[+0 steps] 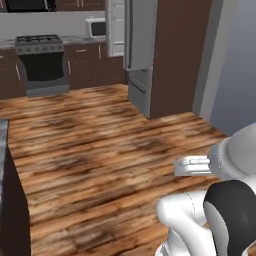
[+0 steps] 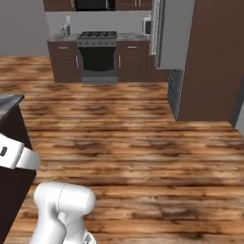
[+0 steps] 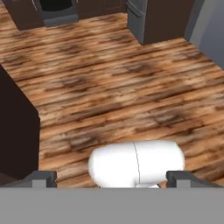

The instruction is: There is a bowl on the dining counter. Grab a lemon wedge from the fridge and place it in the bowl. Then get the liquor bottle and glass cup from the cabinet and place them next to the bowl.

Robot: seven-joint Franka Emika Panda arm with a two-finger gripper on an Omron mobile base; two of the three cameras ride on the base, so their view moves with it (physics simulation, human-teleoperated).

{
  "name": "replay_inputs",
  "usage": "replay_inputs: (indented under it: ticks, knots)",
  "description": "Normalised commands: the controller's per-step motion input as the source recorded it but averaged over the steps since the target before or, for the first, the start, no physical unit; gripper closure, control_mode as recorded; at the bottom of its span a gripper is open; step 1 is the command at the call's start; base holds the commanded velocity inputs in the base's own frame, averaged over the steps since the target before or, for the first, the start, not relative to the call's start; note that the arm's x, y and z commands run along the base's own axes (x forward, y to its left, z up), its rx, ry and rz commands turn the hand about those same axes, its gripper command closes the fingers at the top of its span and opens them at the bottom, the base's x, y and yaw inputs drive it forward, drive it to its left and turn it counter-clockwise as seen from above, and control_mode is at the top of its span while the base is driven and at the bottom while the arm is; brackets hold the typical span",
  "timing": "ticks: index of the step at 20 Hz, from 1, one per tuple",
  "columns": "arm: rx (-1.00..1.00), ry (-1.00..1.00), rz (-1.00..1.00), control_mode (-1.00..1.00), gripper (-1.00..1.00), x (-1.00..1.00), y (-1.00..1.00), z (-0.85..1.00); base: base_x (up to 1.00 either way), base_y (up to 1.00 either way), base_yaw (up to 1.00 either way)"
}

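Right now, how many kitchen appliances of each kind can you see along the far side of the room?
Stove: 1
Microwave: 2
Fridge: 1
Total: 4

No text, label or number reads anywhere; the far microwaves look too blurred.

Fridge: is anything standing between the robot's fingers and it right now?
Nothing visible does. Bare brown wooden plank floor lies between the open gripper and the tall grey steel fridge beside the brown panel; its upper door stands open.
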Motion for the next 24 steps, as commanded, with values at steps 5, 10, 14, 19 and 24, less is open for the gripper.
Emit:
replay_inputs:
  ticks: [5, 10, 14, 19, 24]
  knots:
    - [0.00, 0.00, 0.00, 1.00, -1.00, 0.00, 0.00, 0.00, 1.00, -0.30, 0.28]
    - [0.00, 0.00, 0.00, 1.00, -1.00, 0.00, 0.00, 0.00, 1.00, -0.18, 0.18]
    - [0.00, 0.00, 0.00, 1.00, -1.00, 0.00, 0.00, 0.00, 1.00, -0.07, 0.02]
    - [0.00, 0.00, 0.00, 1.00, -1.00, 0.00, 0.00, 0.00, 1.00, 0.00, -0.03]
    - [0.00, 0.00, 0.00, 1.00, -1.00, 0.00, 0.00, 0.00, 1.00, 0.07, -0.14]
